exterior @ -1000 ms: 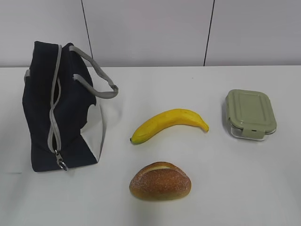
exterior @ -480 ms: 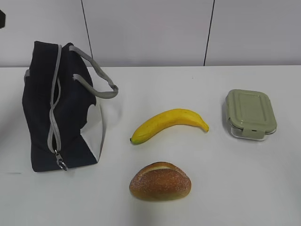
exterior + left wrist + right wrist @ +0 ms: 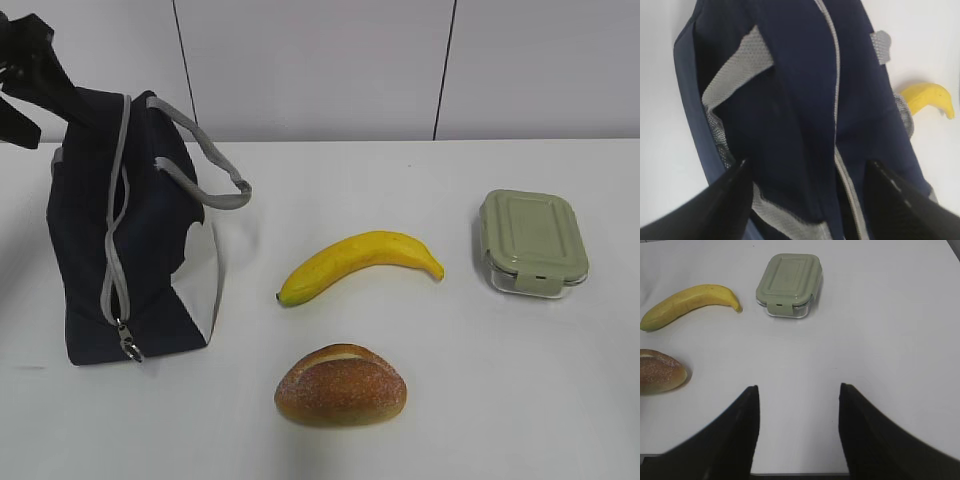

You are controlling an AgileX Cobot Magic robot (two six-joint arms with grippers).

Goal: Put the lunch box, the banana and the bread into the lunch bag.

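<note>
The navy lunch bag [image 3: 130, 230] stands at the left, unzipped, its ring zip pull [image 3: 130, 345] low at the front. The banana [image 3: 358, 262] lies in the middle, the bread [image 3: 341, 385] in front of it, the green-lidded lunch box [image 3: 530, 240] at the right. My left gripper [image 3: 25, 75] hangs at the bag's top left corner; in its wrist view it [image 3: 807, 167] is open above the bag [image 3: 790, 100] and its grey strap [image 3: 735, 65]. My right gripper [image 3: 799, 390] is open over bare table, with the lunch box [image 3: 789, 282], banana [image 3: 690, 302] and bread [image 3: 660, 371] ahead of it.
The white table [image 3: 400, 180] runs back to a pale panelled wall [image 3: 320, 60]. The bag's grey handles [image 3: 205, 165] loop out to the right, towards the banana.
My left gripper has come into the exterior view at the top left, down towards the top of the bag. The objects have not moved.
</note>
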